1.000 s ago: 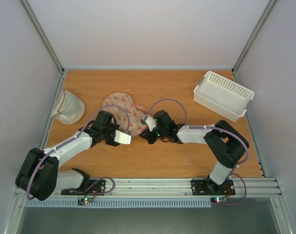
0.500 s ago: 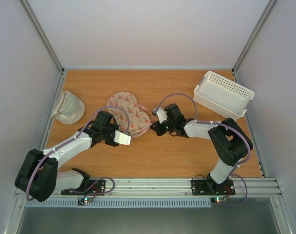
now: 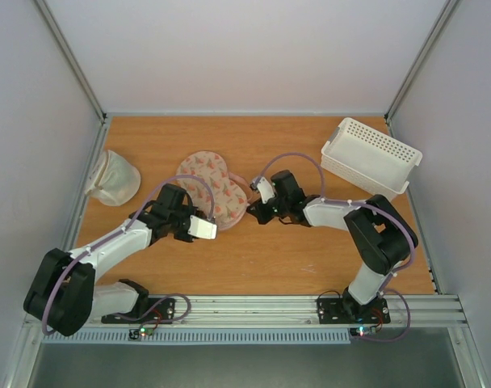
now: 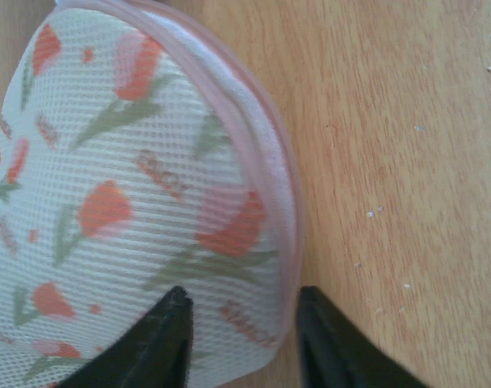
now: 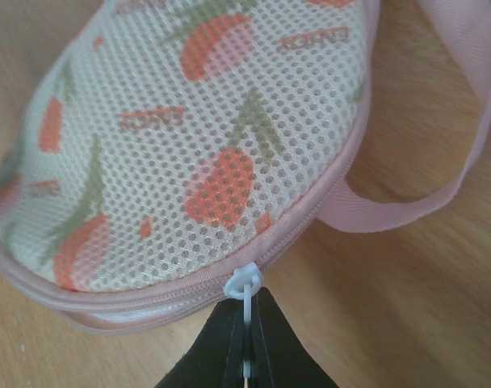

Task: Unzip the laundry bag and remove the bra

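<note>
The laundry bag [image 3: 209, 184], cream mesh with red tulip prints and a pink zipper edge, lies flat on the table at centre left. My left gripper [image 3: 202, 213] hovers partly open over its near edge; in the left wrist view the bag [image 4: 132, 178] shows between my fingertips [image 4: 174, 323]. My right gripper [image 3: 253, 212] is at the bag's right edge, shut on the white zipper pull [image 5: 246, 284]. The pink loop [image 5: 439, 162] trails to the right of the bag [image 5: 205, 137]. The zipper beside the pull looks closed. The bra is hidden.
An off-white mesh sack [image 3: 113, 178] lies at the left edge of the table [image 3: 270, 259]. A white perforated basket [image 3: 371, 157] stands at the back right. The enclosure walls close in the left, right and back sides.
My right gripper has moved right and a little farther back along the bag's edge, pinched on the zipper pull. The bag shifted slightly right. The left arm stayed in place.
</note>
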Controlling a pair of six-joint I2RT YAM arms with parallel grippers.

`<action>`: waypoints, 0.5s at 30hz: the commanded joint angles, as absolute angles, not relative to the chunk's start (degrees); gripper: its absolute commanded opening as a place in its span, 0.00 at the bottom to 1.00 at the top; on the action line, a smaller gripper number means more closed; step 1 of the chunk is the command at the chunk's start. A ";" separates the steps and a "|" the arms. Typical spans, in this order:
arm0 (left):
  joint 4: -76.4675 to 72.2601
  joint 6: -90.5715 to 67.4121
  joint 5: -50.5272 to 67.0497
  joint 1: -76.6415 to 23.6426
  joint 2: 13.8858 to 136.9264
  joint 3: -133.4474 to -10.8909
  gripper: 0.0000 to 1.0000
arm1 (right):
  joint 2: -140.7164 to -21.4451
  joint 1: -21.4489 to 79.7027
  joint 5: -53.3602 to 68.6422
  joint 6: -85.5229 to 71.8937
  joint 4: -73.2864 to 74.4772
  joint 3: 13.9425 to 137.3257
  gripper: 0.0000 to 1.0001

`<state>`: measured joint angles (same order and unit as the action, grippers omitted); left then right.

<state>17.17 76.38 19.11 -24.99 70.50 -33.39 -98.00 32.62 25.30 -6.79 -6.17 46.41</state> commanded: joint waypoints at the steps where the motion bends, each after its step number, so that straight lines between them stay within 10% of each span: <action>1: 17.45 72.22 18.86 -24.96 69.88 -34.10 0.47 | -97.89 35.36 26.28 -6.49 -8.15 47.03 0.01; 8: 26.67 67.01 23.64 -24.96 68.34 -39.78 0.81 | -99.69 40.89 28.03 -7.63 -9.20 48.84 0.01; 15: 30.81 63.15 26.51 -25.31 68.23 -41.34 0.76 | -101.73 46.72 29.42 -8.34 -10.58 51.90 0.01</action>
